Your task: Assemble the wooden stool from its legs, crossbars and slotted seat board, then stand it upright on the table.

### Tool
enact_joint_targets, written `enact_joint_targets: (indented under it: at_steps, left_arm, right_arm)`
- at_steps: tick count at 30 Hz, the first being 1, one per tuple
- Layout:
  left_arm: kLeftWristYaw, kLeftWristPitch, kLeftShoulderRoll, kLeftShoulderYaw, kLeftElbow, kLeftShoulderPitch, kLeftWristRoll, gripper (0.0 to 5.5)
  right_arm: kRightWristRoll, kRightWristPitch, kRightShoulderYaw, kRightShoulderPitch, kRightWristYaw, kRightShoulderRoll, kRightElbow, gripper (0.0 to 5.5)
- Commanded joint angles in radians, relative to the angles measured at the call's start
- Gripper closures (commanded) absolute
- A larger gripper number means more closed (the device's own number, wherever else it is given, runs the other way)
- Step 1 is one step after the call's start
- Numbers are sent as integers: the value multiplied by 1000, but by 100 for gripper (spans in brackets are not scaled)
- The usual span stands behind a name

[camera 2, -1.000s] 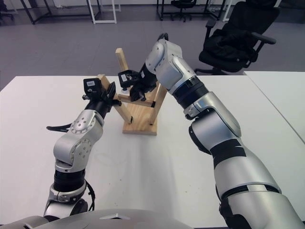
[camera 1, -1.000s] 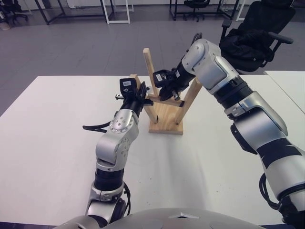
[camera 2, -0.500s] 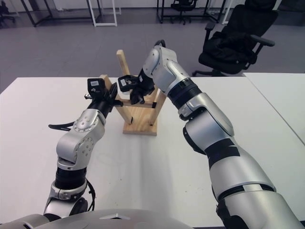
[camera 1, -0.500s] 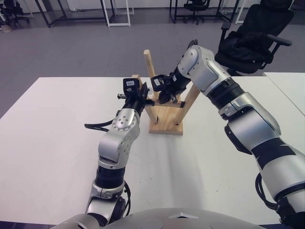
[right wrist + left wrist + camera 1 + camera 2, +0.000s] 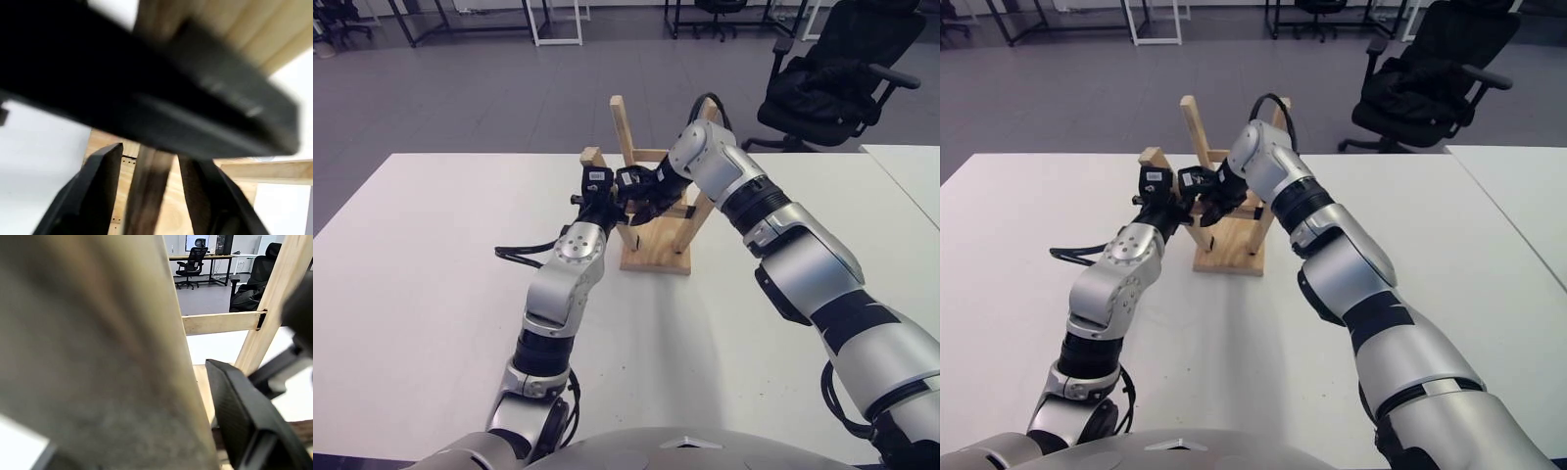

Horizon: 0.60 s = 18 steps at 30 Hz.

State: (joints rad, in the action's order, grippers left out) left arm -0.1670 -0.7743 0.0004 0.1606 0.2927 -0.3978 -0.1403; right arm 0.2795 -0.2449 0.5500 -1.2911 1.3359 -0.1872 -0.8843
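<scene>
**Evidently, the upturned stool is being worked from both sides**

The stool (image 5: 654, 235) is set upside down toward the far side of the worktop (image 5: 431, 284). Its seat board (image 5: 656, 262) is laid flat and its legs are pointed upward, presumably so that legs and crossbars can be pressed down into the slots. By that judgement the assembly is far along, and the turning upright is not yet done.

The left end effector (image 5: 604, 201) is placed against the left leg (image 5: 590, 157), probably as a brace. It is not closed on the wood.

The right end effector (image 5: 150, 159) is brought in from the opposite side. In its wrist view its fingers (image 5: 100, 191) are seen spread slightly wider than the wooden crossbar lying between them. A sliver of seat board shows beside one finger, so no firm grip is assumed.

A crossbar (image 5: 222, 322) is seated between two legs. The two end effectors are crowded close together inside the frame, and little room is left by the tall rear leg (image 5: 623, 127) and the crossbars. A black office chair (image 5: 842, 69) is stood on the floor beyond the worktop.
</scene>
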Motion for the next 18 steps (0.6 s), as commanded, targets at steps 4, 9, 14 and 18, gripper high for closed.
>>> enact_joint_targets:
  at_steps: [4, 9, 14, 18]
  left_arm:
    - [19, -49, -24, 13, 0, 40, 33, 183]
    - [20, -65, -25, -5, 48, 37, 48, 112]
    - [31, -52, -40, -25, 129, 16, 33, 36]
    - [68, -5, -53, -39, 226, 6, 6, 12]
  right_arm:
    - [4, 134, -51, -145, 78, -122, 52, 271]
    - [-50, 125, -143, -203, 68, -170, 93, 271]
    - [-127, 22, -304, -212, -84, -216, 157, 271]
    - [-196, -146, -553, 69, -378, -259, 557, 271]
